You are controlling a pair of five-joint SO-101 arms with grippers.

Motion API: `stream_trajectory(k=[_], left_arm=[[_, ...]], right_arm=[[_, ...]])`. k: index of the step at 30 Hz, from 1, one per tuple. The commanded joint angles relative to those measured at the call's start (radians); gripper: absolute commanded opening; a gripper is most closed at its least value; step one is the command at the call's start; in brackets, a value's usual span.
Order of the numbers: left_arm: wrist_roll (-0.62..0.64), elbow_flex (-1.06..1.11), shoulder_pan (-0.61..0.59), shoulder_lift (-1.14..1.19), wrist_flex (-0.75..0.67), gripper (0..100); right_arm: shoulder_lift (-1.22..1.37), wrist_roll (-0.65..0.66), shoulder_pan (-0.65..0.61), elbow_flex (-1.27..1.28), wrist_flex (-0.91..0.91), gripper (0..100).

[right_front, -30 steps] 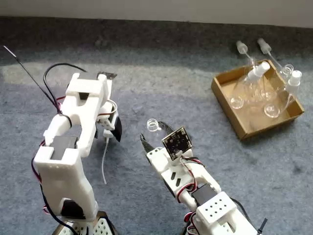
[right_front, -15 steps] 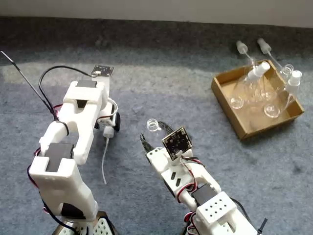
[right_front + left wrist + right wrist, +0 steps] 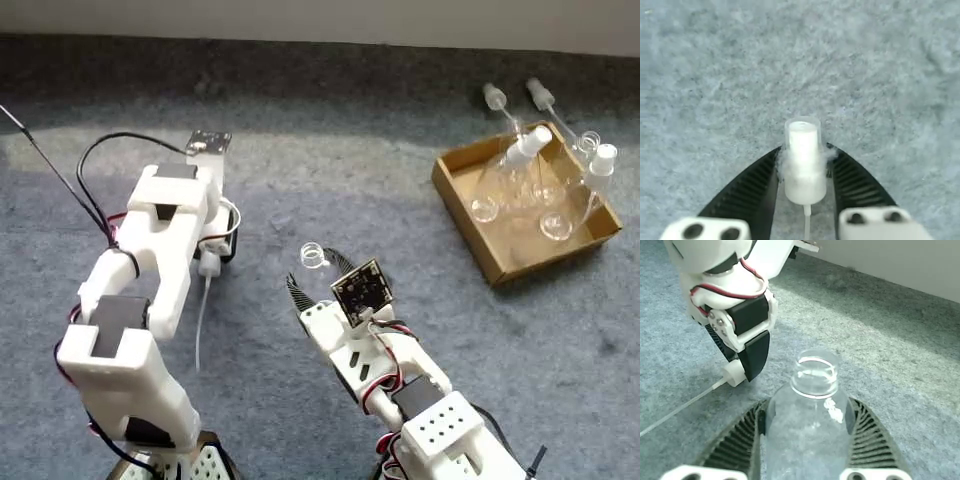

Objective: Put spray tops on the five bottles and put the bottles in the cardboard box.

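My left gripper [image 3: 213, 262] is shut on a white spray top [image 3: 208, 265], whose thin dip tube [image 3: 199, 325] lies along the carpet. In the left wrist view the spray top [image 3: 803, 161] sits upright between the black fingers [image 3: 755, 185]. My right gripper [image 3: 305, 285] is shut on a clear bottle [image 3: 313, 256] with an open neck. The right wrist view shows that bottle [image 3: 810, 415] close up, with the left gripper [image 3: 745, 357] and its spray top [image 3: 733, 374] just beyond. The cardboard box [image 3: 465, 228] sits at the far right with several bottles [image 3: 520, 180] inside.
Two of the boxed bottles carry white spray tops [image 3: 527, 146]. Two loose spray tops [image 3: 494, 97] lie on the grey carpet behind the box. Bare carpet stretches between the arms and the box.
The left arm has swung its gripper slightly left with the spray top, and the dip tube has followed. The right arm and its bottle have stayed still.
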Motion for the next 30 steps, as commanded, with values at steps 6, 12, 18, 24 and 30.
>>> stream_trajectory(k=[6, 12, 18, 24, 30], left_arm=[[0.015, -0.065, -0.007, -0.312, 0.075, 4], [0.018, -0.058, 0.001, -0.550, 0.075, 4], [0.150, -0.058, 0.097, -0.742, 0.075, 4], [0.203, -0.059, 0.168, -0.814, 0.068, 4], [0.261, -0.059, 0.229, -0.877, 0.068, 4]], right_arm=[[-0.019, -0.008, -0.012, 0.004, -0.025, 9.5], [-0.019, -0.009, -0.012, 0.004, -0.025, 9.5], [-0.019, -0.009, -0.012, 0.004, -0.025, 9.5], [-0.019, -0.009, -0.012, 0.004, -0.025, 9.5], [-0.019, -0.009, -0.012, 0.004, -0.025, 9.5]])
